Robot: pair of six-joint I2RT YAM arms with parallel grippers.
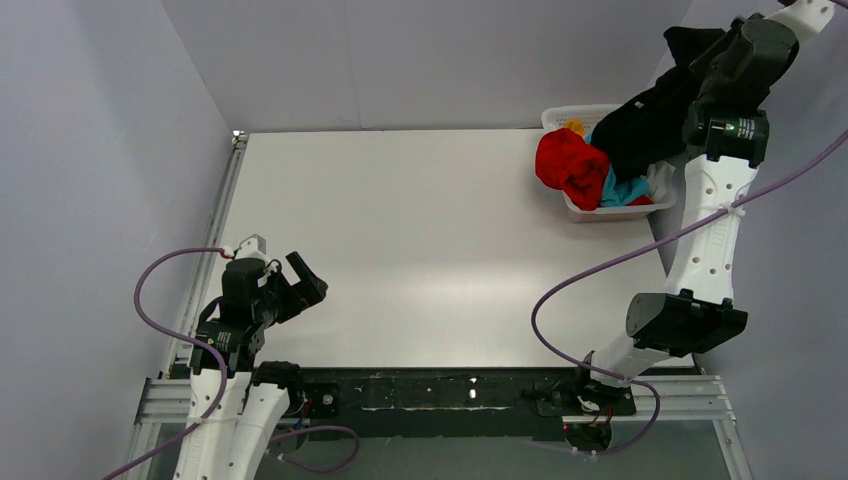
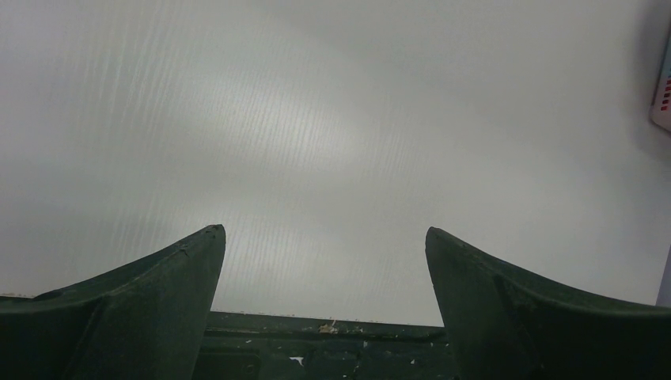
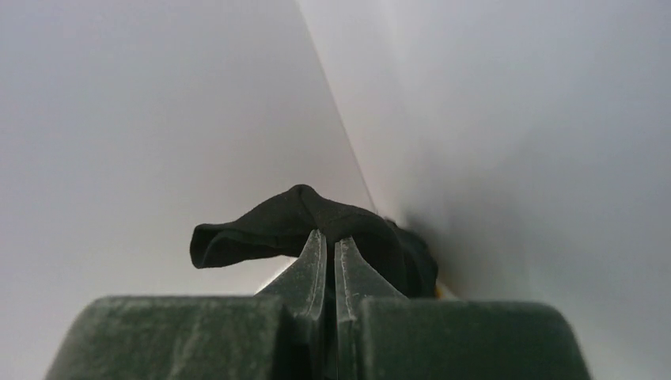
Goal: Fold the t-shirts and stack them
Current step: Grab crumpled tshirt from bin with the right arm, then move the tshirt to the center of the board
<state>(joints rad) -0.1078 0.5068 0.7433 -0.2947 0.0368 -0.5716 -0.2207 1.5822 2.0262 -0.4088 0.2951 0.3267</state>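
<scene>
Dark green fingers (image 3: 315,265) of the right gripper (image 3: 331,237) fill the bottom of the right wrist view, pressed together with only a hairline between them and a fold of the black t-shirt (image 3: 261,226) pinched at their tips. That clenched grasp is plain only here; from the top camera the wrist housing covers the fingers. What the top view adds is the setting: the right arm is raised over the far right corner of the tabletop (image 1: 420,250), and the black t-shirt (image 1: 645,125) hangs from it in a long drape whose lower end lies in the white lattice basket (image 1: 560,118) standing at that corner. The red t-shirt (image 1: 568,165) spills over the basket's left rim, the light blue t-shirt (image 1: 625,190) shows beside it under the black cloth, and a scrap of the orange-yellow t-shirt (image 1: 574,126) peeks out at the far side (only bits of these appear in the wrist views).

The left gripper (image 1: 310,280) sits near the left edge of the tabletop, towards the near corner, well apart from the basket. Its wrist view shows the left gripper (image 2: 323,229) released, the two fingers spread wide with nothing but bare pale surface between them
</scene>
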